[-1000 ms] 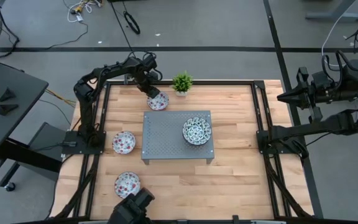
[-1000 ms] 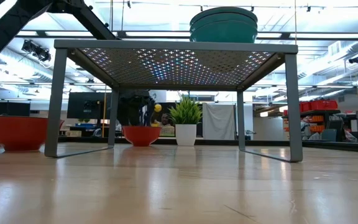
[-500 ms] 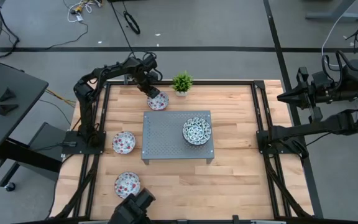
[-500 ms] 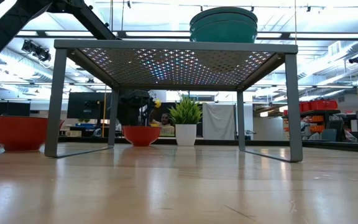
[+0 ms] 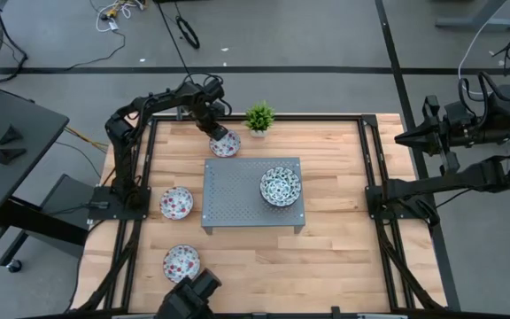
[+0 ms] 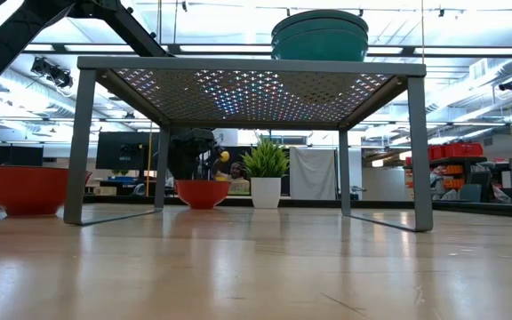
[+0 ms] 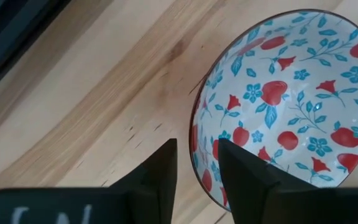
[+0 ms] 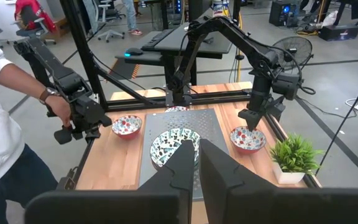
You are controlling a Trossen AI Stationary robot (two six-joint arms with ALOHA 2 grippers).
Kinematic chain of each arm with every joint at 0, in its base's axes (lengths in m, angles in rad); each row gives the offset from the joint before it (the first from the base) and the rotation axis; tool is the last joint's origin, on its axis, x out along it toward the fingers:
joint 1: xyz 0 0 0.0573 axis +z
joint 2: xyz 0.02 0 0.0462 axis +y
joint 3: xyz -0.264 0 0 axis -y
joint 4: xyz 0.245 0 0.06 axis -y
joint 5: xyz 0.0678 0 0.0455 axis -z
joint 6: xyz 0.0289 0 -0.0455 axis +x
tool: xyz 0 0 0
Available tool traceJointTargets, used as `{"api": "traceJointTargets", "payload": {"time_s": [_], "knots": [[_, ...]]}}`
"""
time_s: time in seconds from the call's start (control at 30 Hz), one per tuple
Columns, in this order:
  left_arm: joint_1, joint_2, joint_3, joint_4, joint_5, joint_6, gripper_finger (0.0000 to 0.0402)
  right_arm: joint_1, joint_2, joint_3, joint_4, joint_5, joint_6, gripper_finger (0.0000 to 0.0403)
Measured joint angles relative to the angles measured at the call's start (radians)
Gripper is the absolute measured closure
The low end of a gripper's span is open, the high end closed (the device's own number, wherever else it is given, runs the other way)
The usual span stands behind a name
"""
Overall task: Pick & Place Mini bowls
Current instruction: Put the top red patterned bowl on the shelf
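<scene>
Wooden worktop [image 5: 326,257] shows the blue bowls [image 5: 280,186] stacked on the rack [image 5: 237,204], three red bowls left; left gripper [image 7: 194,163], jaws narrow, straddles one red bowl's [image 7: 284,106] rim.

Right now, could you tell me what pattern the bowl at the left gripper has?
Red flowers with blue leaves on white, clearest in the left wrist view: bowl.
</scene>
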Motion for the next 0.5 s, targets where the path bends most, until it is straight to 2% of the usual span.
{"api": "traceJointTargets", "payload": {"time_s": [0.5], "knots": [[0.0, 0.0, 0.0, -0.011, -0.003, 0.002, 0.0365, 0.0, 0.0, 0.0, 0.0, 0.0, 0.0, 0.0373]]}}
